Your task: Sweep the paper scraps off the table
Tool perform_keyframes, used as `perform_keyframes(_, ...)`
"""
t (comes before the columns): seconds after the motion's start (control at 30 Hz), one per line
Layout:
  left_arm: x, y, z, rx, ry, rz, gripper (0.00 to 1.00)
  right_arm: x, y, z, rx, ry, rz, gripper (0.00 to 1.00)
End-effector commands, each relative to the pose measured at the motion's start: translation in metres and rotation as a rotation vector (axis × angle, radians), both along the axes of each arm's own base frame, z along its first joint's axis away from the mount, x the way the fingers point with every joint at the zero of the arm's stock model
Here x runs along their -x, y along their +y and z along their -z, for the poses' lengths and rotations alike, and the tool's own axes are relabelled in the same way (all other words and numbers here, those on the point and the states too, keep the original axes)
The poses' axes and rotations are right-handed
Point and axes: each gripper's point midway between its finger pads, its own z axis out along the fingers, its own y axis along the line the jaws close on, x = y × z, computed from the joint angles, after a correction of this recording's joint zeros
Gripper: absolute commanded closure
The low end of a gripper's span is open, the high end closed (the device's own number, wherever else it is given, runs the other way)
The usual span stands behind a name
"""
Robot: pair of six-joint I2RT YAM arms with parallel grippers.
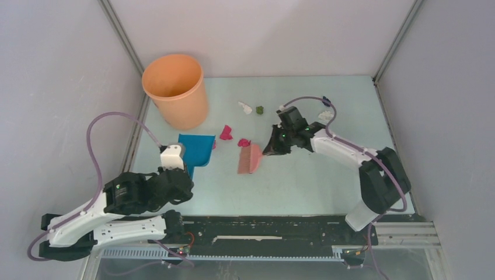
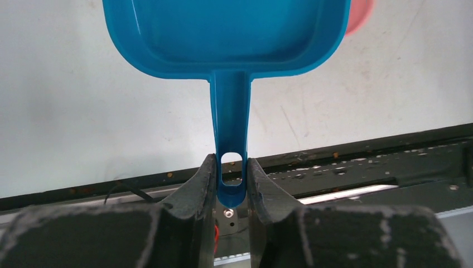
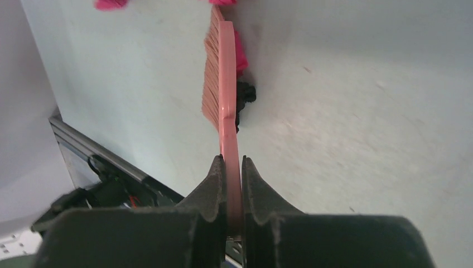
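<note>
My left gripper is shut on the handle of the blue dustpan, which is held above the pale green table. In the left wrist view the handle sits between the fingers of that gripper. My right gripper is shut on the pink brush, bristles toward the dustpan. Magenta scraps lie between brush and dustpan. A white scrap and an olive scrap lie farther back. In the right wrist view, the gripper holds the brush, with a magenta scrap and a black scrap behind it.
An orange bucket stands at the back left, next to the left wall. A white scrap and a dark blue scrap lie behind the right arm. A black rail runs along the near edge.
</note>
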Motion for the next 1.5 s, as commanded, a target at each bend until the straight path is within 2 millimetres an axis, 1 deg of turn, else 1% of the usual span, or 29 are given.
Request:
perform_keyframes(0.0,-0.008,-0.005,0.012,-0.123,-0.004,0.026,1.00,0.021,-0.056,-0.004,0.071,0.005,-0.046,1.00)
perform_keyframes(0.07,-0.008,-0.009,0.020,-0.196,0.019,0.058,1.00,0.023,-0.072,-0.023,0.046,-0.014,-0.053,1.00)
perform_keyframes(0.17,-0.007,-0.019,0.034,-0.279,0.072,0.109,1.00,0.028,-0.086,-0.060,-0.039,-0.073,-0.085,1.00)
perform_keyframes(0.27,0.001,-0.034,0.051,-0.293,0.138,0.175,1.00,0.030,-0.101,-0.099,-0.094,-0.153,-0.101,1.00)
perform_keyframes(0.33,0.007,-0.042,0.061,-0.275,0.173,0.208,1.00,0.027,-0.112,-0.122,-0.107,-0.225,-0.103,1.00)
perform_keyframes(0.4,0.012,-0.049,0.070,-0.250,0.201,0.235,1.00,0.023,-0.124,-0.138,-0.106,-0.291,-0.096,1.00)
perform_keyframes(0.47,0.018,-0.054,0.076,-0.233,0.225,0.266,1.00,0.015,-0.138,-0.147,-0.072,-0.354,-0.092,1.00)
perform_keyframes(0.5,0.020,-0.057,0.079,-0.227,0.235,0.280,1.00,0.010,-0.142,-0.153,-0.045,-0.396,-0.115,1.00)
perform_keyframes(0.57,0.026,-0.061,0.084,-0.225,0.259,0.317,1.00,0.002,-0.148,-0.157,0.038,-0.477,-0.196,1.00)
perform_keyframes(0.6,0.029,-0.063,0.086,-0.221,0.271,0.335,1.00,-0.002,-0.150,-0.157,0.092,-0.518,-0.240,1.00)
perform_keyframes(0.7,0.035,-0.068,0.092,-0.230,0.296,0.377,1.00,-0.012,-0.156,-0.149,0.281,-0.594,-0.344,1.00)
perform_keyframes(0.8,0.037,-0.074,0.099,-0.240,0.310,0.418,1.00,-0.025,-0.167,-0.137,0.529,-0.634,-0.416,1.00)
perform_keyframes(0.9,0.034,-0.082,0.106,-0.259,0.307,0.449,1.00,-0.031,-0.168,-0.127,0.683,-0.633,-0.473,1.00)
perform_keyframes(0.97,0.032,-0.091,0.110,-0.268,0.309,0.475,1.00,-0.034,-0.164,-0.117,0.736,-0.605,-0.515,1.00)
perform_keyframes(1.0,0.032,-0.096,0.113,-0.270,0.312,0.492,1.00,-0.036,-0.160,-0.111,0.748,-0.580,-0.531,1.00)
perform_keyframes(1.1,0.034,-0.111,0.122,-0.282,0.341,0.549,1.00,-0.039,-0.145,-0.099,0.741,-0.525,-0.553,1.00)
perform_keyframes(1.17,0.033,-0.116,0.126,-0.310,0.354,0.576,1.00,-0.040,-0.131,-0.094,0.730,-0.502,-0.567,1.00)
perform_keyframes(1.2,0.032,-0.119,0.128,-0.327,0.360,0.585,1.00,-0.038,-0.121,-0.089,0.720,-0.486,-0.588,1.00)
perform_keyframes(1.37,0.031,-0.131,0.141,-0.364,0.387,0.640,1.00,-0.012,-0.079,-0.061,0.632,-0.393,-0.695,1.00)
perform_keyframes(1.47,0.030,-0.144,0.150,-0.344,0.389,0.675,1.00,0.012,-0.053,-0.052,0.506,-0.328,-0.753,1.00)
